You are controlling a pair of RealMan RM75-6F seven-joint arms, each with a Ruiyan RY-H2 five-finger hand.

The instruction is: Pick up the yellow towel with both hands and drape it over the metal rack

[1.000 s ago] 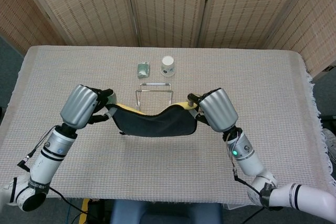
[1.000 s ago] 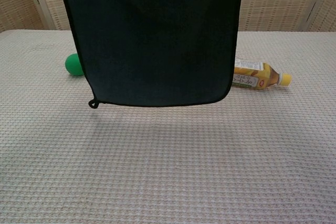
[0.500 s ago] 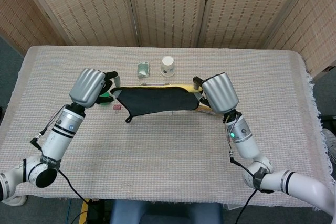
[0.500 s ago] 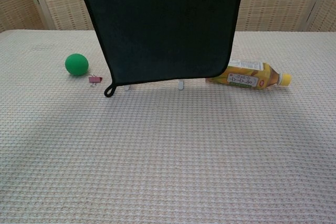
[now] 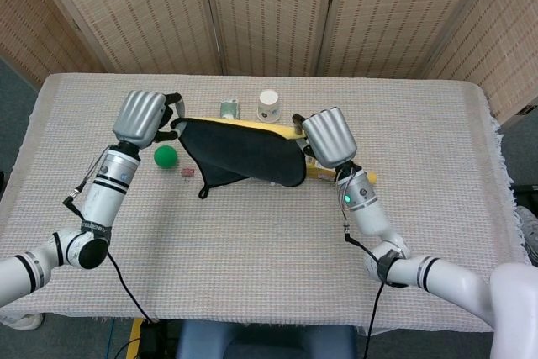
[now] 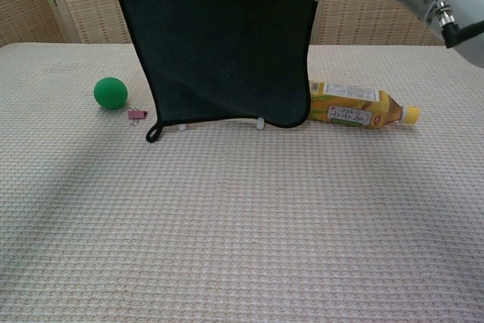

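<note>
Over the woven-cloth worktop [image 5: 252,241] we see the towel [image 5: 244,155], dark-faced with a yellow edge, hanging above the table, its top corners clamped by the left hand [image 5: 145,117] and right hand [image 5: 328,136].

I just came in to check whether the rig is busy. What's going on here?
The robot is mid-task: its left hand and right hand each hold a top corner of the towel, dark on the near side and yellow at its upper edge. The towel hangs in front of the metal rack, only the rack's feet showing below its hem. Both hands hold it, so the drape isn't finished. A green ball, a small clip and a lying bottle sit nearby.
</note>
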